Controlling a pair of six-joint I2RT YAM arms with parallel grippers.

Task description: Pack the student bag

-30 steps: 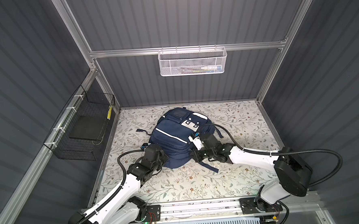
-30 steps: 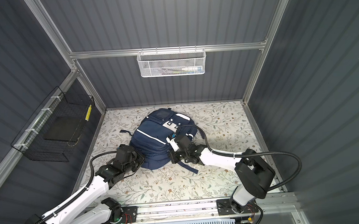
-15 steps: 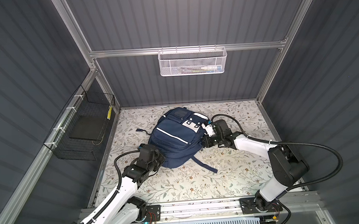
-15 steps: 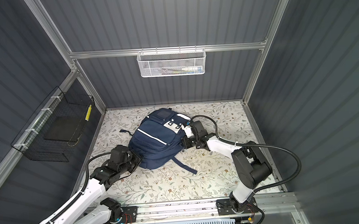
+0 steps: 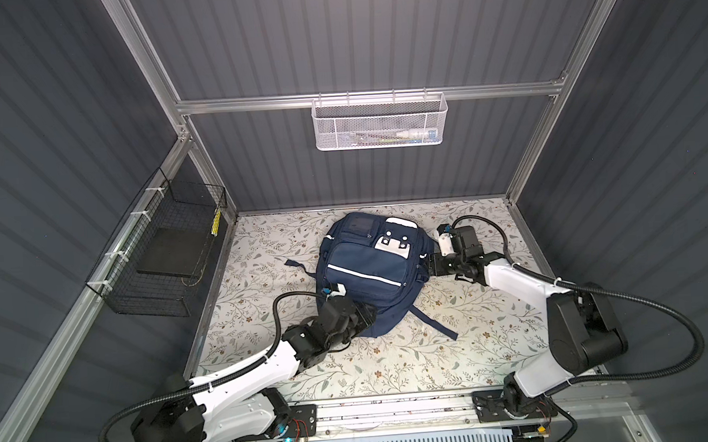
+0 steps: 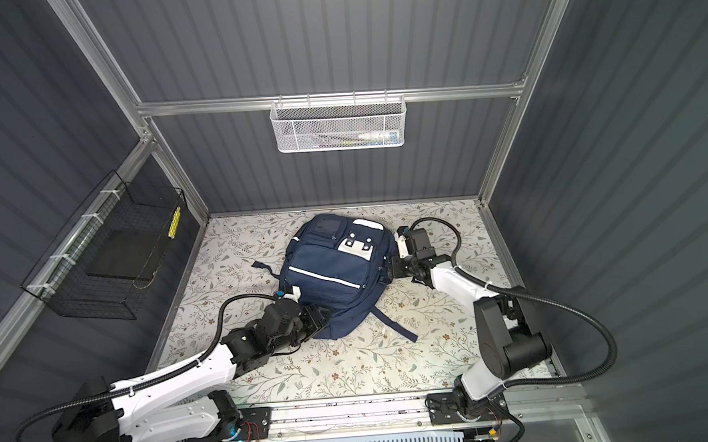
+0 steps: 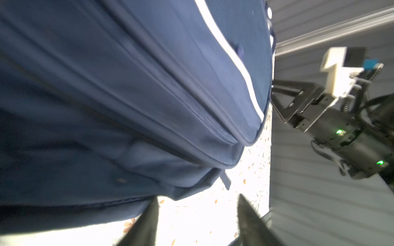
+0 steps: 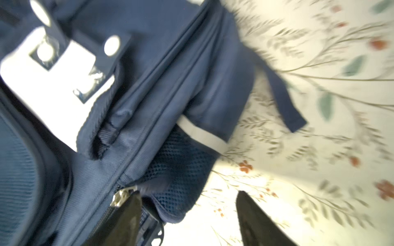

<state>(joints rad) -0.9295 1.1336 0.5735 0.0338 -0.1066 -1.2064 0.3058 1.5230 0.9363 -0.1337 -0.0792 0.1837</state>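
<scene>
Left wrist view is showing us the left gripper (image 7: 198,197) released: its two dark, tapering fingers are standing apart with only the floral table cover (image 7: 202,213) between them, gripping nothing. The student bag (image 7: 128,85) is looming just beyond, navy woven fabric with piped seams and a thin white stripe (image 7: 243,78); blur is softening the weave.

We are finding the right gripper (image 8: 188,192) likewise spread. One glossy black finger is lying against a metal zip pull (image 8: 122,197), though we cannot tell whether it is touching. Beside it a dark mesh side pocket (image 8: 177,170) is bulging, and a flat webbing strap end (image 8: 285,102) is trailing onto the cover. The frame edge is cropping a glossy white patch (image 8: 42,95).

In both top views the bag is lying front-up at the middle of the cover, toward the back wall, with an arm at each of two sides; the wrists are hiding the fingertips there.

Ribbed dark grey panels and aluminium framing are enclosing the cell. A white mesh basket (image 5: 380,121) is hanging on the rear rail, its contents too small to identify. A black wire basket (image 5: 167,256) is hanging on the left wall, holding a flat dark slab.
</scene>
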